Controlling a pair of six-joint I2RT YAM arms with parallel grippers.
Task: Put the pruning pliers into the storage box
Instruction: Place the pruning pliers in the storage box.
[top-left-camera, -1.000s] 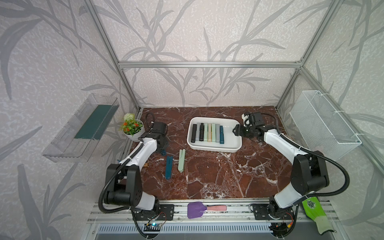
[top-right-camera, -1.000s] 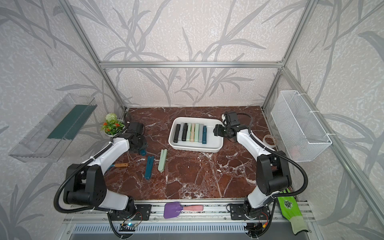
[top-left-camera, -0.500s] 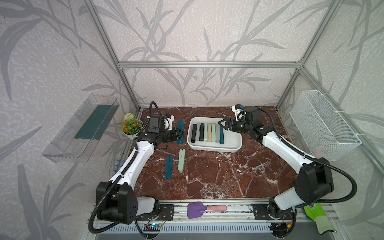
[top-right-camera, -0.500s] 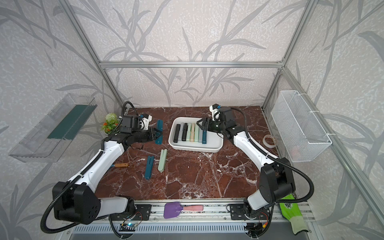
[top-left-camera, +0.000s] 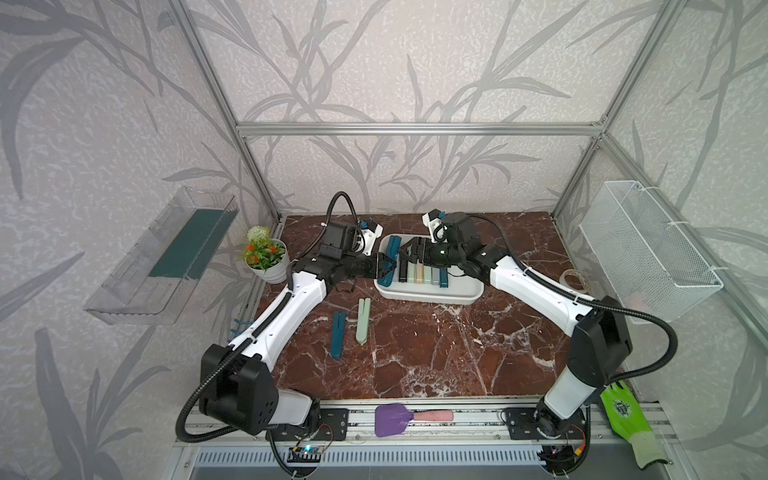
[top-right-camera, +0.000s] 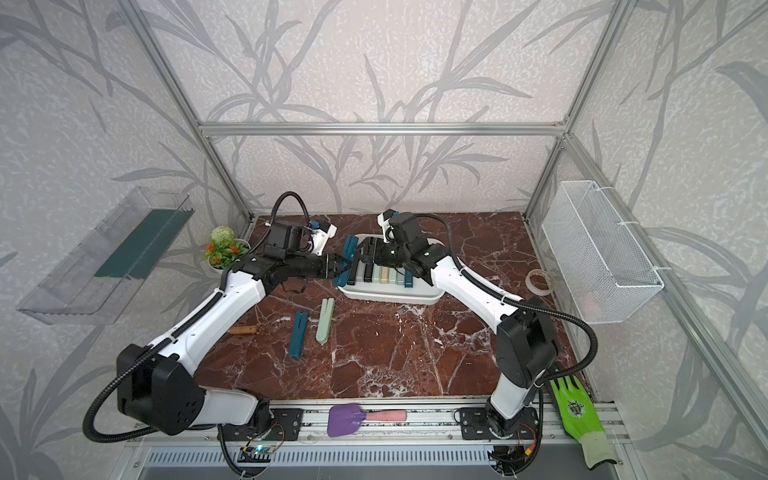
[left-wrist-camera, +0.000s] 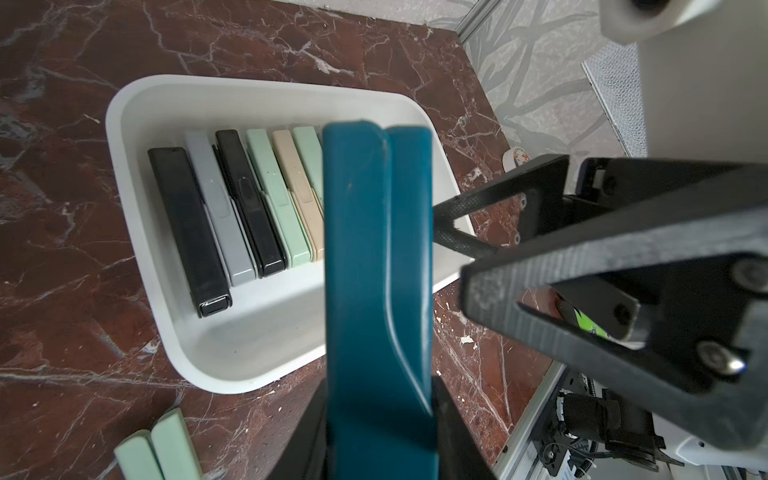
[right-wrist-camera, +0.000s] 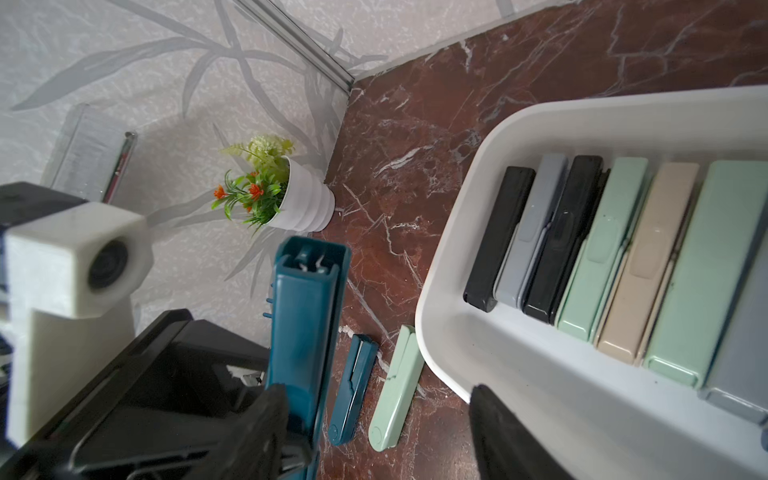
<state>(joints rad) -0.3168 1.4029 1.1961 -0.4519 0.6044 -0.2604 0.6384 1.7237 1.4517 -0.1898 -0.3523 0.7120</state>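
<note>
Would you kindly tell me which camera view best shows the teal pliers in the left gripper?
The left wrist view: the teal pliers fill the middle, close and sharp, clamped in the left gripper. The right wrist view shows one end and side; both top views show them small.

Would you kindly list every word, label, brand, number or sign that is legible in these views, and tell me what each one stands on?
No text can be read as words or numbers in any view.
Dark print on the green glove: blurred, unreadable.
Coloured marks on the tape roll: too small to read.
Pruning pliers in the storage box: no lettering shows on them.
</note>
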